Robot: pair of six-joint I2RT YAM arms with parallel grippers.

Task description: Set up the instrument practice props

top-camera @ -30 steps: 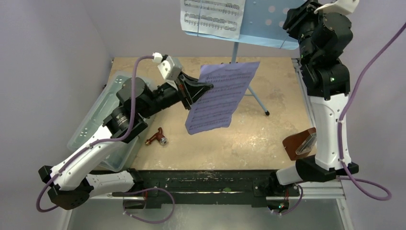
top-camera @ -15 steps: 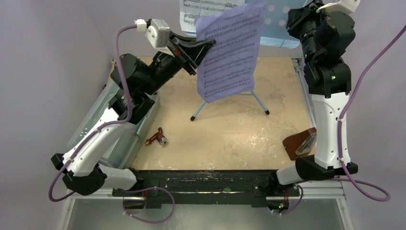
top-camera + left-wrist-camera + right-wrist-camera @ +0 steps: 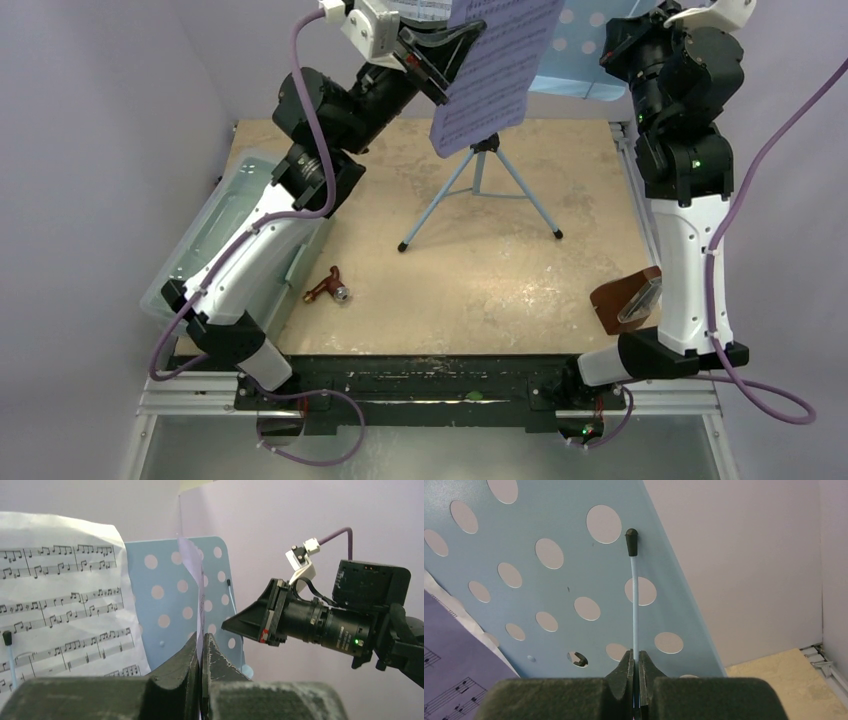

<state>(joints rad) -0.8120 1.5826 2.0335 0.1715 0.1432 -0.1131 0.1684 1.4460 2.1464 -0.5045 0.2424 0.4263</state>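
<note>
Pinching the lilac sheet-music page (image 3: 497, 70) by its edge, the left gripper (image 3: 201, 650) holds it upright before the light-blue music stand (image 3: 574, 575). The right gripper (image 3: 635, 664) is clamped on the stand's thin page-holder wire (image 3: 634, 600). The paper looks light, floppy and tear-prone, so edge grips suit it.

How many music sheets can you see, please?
2: a white sheet on the music stand, and a lilac sheet pinched in the left claw; others may be hidden.

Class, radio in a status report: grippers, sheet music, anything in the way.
Left gripper shut on lilac page at stand desk. Right gripper shut on retainer wire. White page on desk; nothing blocking.
</note>
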